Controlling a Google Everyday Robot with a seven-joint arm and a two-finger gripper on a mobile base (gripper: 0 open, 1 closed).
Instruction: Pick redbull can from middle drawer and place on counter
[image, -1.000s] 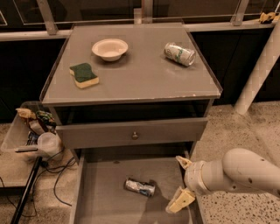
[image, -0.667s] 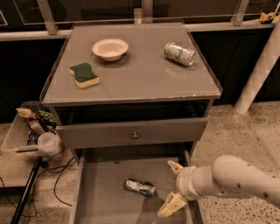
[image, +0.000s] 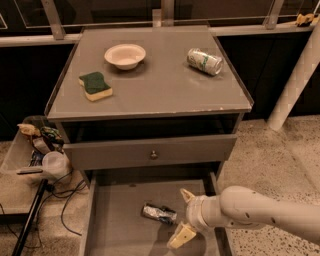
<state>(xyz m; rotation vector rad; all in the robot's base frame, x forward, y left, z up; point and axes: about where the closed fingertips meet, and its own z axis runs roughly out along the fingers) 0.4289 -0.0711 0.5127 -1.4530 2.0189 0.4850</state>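
In the single camera view, the pale two-finger gripper (image: 184, 216) on its smooth, rounded white arm (image: 260, 210) has slid leftward over the past second, from near the drawer's right wall to a spot just right of the redbull can (image: 159, 213). The can has not shifted. That slim, shiny metal can, silver with dark blue patches, lies on its side on the plain flat grey floor of the wide, shallow middle drawer (image: 120, 225), which stands pulled out at the near edge of the scene. The pincer's blunt cream fingertips (image: 181, 236) are spread wide, one farther and one nearer, with the opening facing left toward the can; they hold nothing, and a thin strip of drawer floor seems to separate them from the can's right end. Above, the grey drawer panel with a small round knob (image: 153, 155) sits slightly pulled out. The large, flat grey counter (image: 160, 95) with its thin raised rim carries a shallow round white bowl (image: 125, 55) at the far left, a green-topped yellow sponge (image: 95, 86) nearer left, and a paler silver can with green markings (image: 204, 61) lying on its side at the far right.
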